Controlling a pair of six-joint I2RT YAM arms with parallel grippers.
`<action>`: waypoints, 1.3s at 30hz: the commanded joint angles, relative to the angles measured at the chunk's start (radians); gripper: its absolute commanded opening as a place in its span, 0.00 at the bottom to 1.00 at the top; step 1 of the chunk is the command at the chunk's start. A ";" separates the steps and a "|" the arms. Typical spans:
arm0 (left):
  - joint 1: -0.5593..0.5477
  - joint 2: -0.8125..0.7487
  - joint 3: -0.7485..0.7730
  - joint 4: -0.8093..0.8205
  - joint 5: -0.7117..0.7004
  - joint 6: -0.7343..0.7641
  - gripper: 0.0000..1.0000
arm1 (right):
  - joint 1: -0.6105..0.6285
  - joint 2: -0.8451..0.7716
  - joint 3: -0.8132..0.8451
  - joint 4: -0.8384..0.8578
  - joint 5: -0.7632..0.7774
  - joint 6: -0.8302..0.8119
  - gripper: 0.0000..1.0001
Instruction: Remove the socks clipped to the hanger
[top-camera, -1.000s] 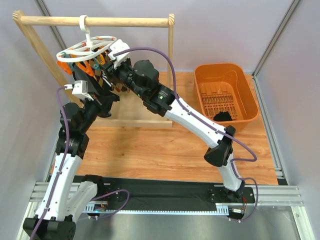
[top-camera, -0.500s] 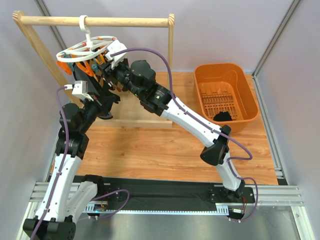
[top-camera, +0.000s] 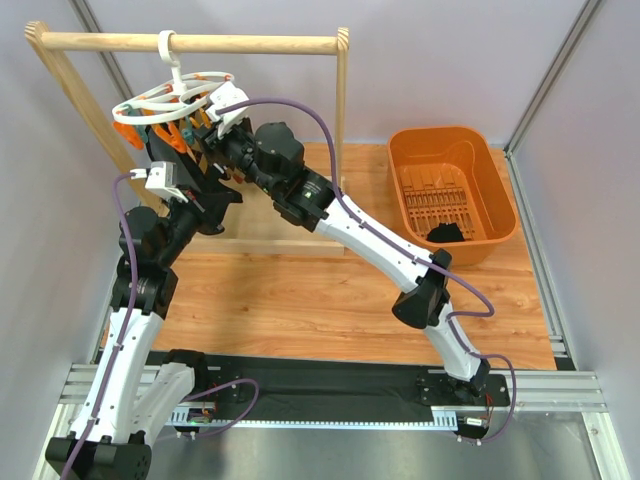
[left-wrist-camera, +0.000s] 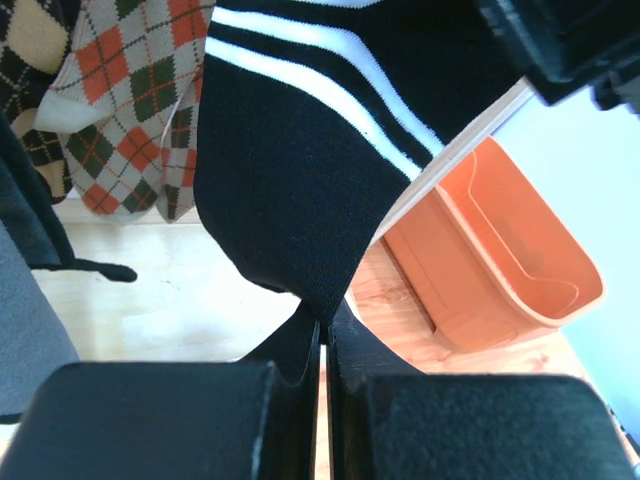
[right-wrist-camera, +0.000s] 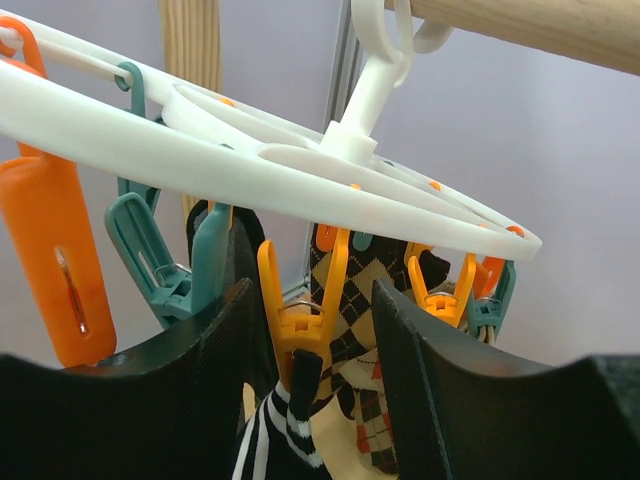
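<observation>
The white ring hanger (top-camera: 165, 100) hangs by its hook from the wooden rail, and also shows in the right wrist view (right-wrist-camera: 250, 150). A black sock with white stripes (left-wrist-camera: 290, 170) hangs from an orange clip (right-wrist-camera: 300, 310). My left gripper (left-wrist-camera: 325, 318) is shut on this sock's lower tip and sits under the hanger in the top view (top-camera: 218, 190). My right gripper (right-wrist-camera: 312, 290) is open, its fingers (right-wrist-camera: 215, 370) on either side of that orange clip, close to it. Argyle socks (left-wrist-camera: 130, 110) hang beside the striped one and behind the clip (right-wrist-camera: 350, 290).
The wooden rail frame (top-camera: 200, 42) stands at the back left, its post (top-camera: 342, 110) beside my right arm. An orange basket (top-camera: 450, 150) at the right holds a black sock (top-camera: 445, 233). Teal and orange clips (right-wrist-camera: 150, 250) dangle around the ring.
My right arm has pushed a little further left toward the hanger, its elbow shifting left. The left arm has stayed still on the sock.
</observation>
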 joint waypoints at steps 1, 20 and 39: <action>-0.004 -0.009 0.003 0.045 0.023 -0.001 0.00 | 0.004 0.011 0.046 0.066 0.025 0.001 0.51; -0.004 -0.008 0.003 0.049 0.031 -0.006 0.00 | 0.002 0.033 0.067 0.109 0.024 0.032 0.24; -0.004 0.001 -0.001 -0.081 -0.040 -0.020 0.00 | 0.002 0.007 0.037 0.107 0.025 0.035 0.12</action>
